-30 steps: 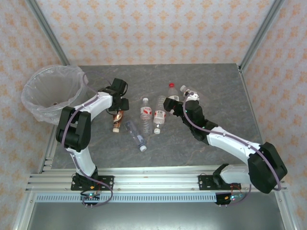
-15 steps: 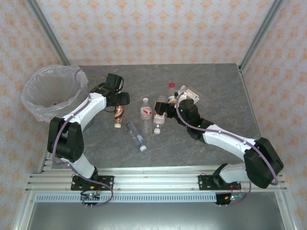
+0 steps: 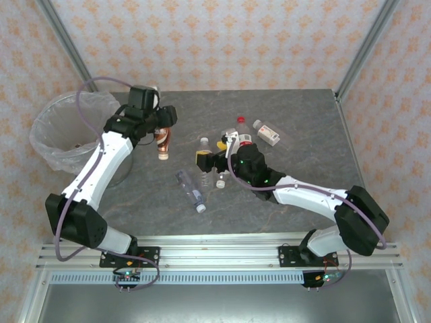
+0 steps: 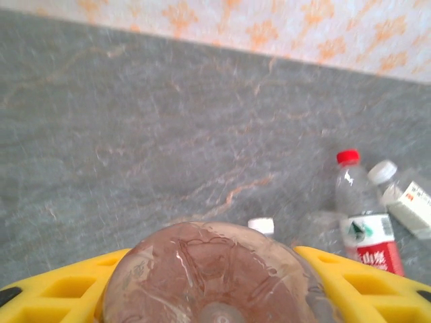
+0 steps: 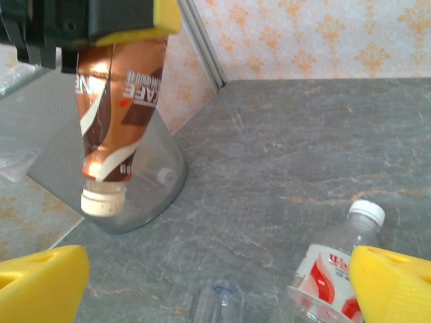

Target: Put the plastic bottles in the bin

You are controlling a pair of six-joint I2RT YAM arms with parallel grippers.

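I'm holding my left arm stretched toward the desk's far-left corner, left fingers pinching a cap-down brown "CAFE" bottle, right fingers hanging spread.

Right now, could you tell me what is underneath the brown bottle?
Bare grey table lies under the brown bottle, which hangs cap down in the left claw; the bin stands to its left. From above, the bottle itself covers the spot directly beneath.

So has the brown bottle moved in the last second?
Yes. The brown bottle, held in the left claw, has shifted up the overhead view toward the table's far edge, now about level with the bin.
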